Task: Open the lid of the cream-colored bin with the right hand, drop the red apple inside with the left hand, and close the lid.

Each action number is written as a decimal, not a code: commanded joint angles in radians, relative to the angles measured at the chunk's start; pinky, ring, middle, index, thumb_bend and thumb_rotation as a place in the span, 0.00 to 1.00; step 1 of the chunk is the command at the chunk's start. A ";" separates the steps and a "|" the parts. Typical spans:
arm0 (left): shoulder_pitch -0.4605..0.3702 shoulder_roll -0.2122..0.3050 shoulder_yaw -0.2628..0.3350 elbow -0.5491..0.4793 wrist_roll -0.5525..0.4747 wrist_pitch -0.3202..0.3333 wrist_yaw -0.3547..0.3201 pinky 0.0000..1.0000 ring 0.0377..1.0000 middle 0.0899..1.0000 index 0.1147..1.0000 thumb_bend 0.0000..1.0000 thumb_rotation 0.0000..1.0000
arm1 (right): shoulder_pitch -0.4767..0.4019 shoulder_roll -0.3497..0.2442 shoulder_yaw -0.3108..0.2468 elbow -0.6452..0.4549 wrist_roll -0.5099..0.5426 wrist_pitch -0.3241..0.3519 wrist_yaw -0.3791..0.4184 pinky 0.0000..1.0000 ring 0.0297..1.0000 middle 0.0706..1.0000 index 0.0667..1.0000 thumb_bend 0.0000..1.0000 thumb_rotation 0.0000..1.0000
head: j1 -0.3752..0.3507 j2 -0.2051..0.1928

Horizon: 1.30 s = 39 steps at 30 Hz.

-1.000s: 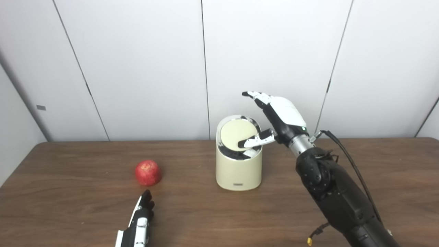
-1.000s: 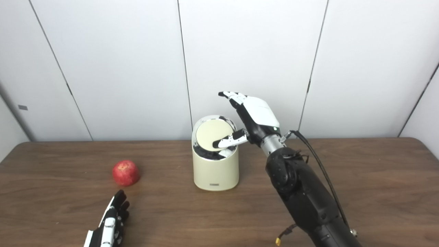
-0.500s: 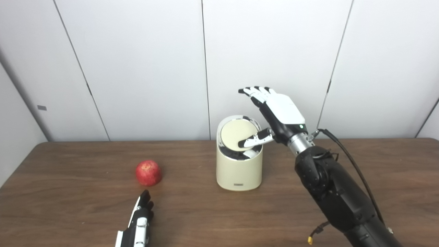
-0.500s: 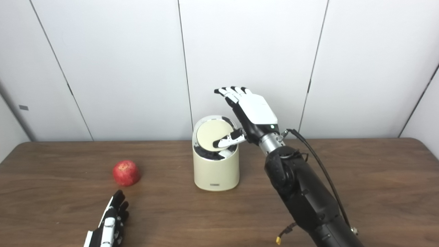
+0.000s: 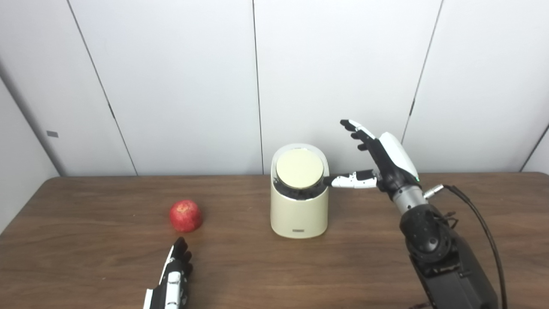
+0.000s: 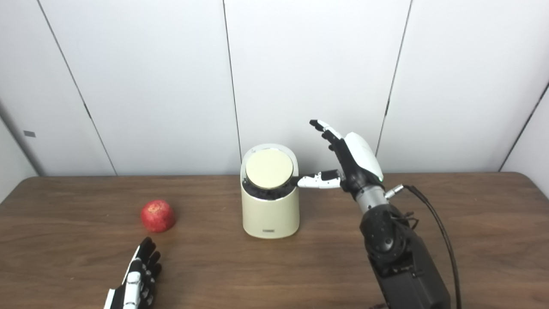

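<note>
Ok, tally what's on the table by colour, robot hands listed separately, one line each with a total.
Red: 1, the apple
Cream: 1, the bin with its round lid
Robot hands: 2, left hand and right hand
Total: 4

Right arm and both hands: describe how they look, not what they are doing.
The right arm is bulky matte black, with a silver wrist and a black cable looping alongside. The right hand has a white back, black palm and a small green light. The left hand is black with white panels.
</note>
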 commanded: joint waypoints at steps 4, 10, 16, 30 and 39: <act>0.011 0.001 0.012 0.003 -0.022 -0.020 -0.012 1.00 0.98 0.99 0.98 0.56 0.96 | 0.111 0.006 -0.052 -0.076 0.034 -0.095 -0.094 0.75 0.81 0.83 0.84 0.65 0.40 | -0.012 0.004; 0.003 0.025 0.033 0.016 -0.045 -0.026 -0.034 1.00 0.99 0.99 0.98 0.56 0.99 | 0.268 0.044 -0.101 -0.161 0.124 -0.101 -0.096 0.78 0.84 0.87 0.86 0.53 0.70 | -0.035 0.011; 0.001 0.037 0.053 0.007 -0.060 -0.010 -0.050 1.00 1.00 1.00 0.98 0.57 0.98 | 0.418 0.074 -0.114 -0.252 0.144 -0.128 -0.124 0.79 0.85 0.87 0.86 0.50 0.86 | -0.055 0.027; -0.002 0.045 0.072 -0.014 -0.072 0.016 -0.058 1.00 1.00 0.99 0.98 0.58 0.96 | 0.566 0.137 -0.152 -0.301 0.381 -0.193 -0.088 0.84 0.92 0.91 0.90 0.56 0.88 | -0.074 0.067; -0.003 0.042 0.077 -0.032 -0.051 0.031 -0.057 1.00 0.97 0.97 0.96 0.59 0.93 | 0.579 0.151 -0.190 -0.286 0.625 -0.183 -0.009 1.00 1.00 1.00 1.00 0.55 0.93 | -0.031 0.105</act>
